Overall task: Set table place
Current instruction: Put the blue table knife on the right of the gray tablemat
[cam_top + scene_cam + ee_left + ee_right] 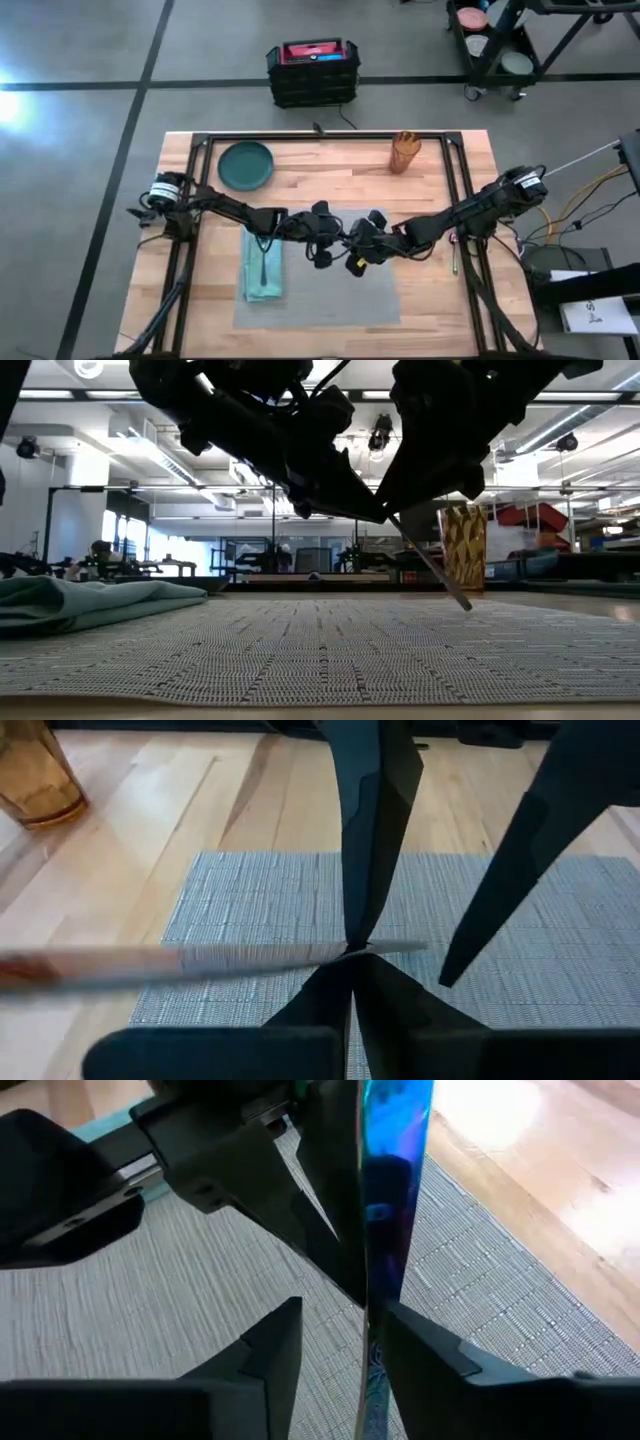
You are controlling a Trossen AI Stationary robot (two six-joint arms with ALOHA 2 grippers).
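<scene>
The light wooden plank table (pixel 330 170) carries the flat grey woven rectangular placemat (pixel 330 295) at its 6 o'clock edge. Above the mat's 12 o'clock edge, the left gripper (pixel 322 247) and right gripper (pixel 362 250) meet, the left clamped on one slim shiny metal knife (pixel 300 954), the right open around it. My judgement: if the left releases unevenly during this handover, the knife could tip and drop.

Both hands (pixel 322 243) (pixel 362 250) meet mid-table, left fingers pinched closed, right fingers open.
</scene>
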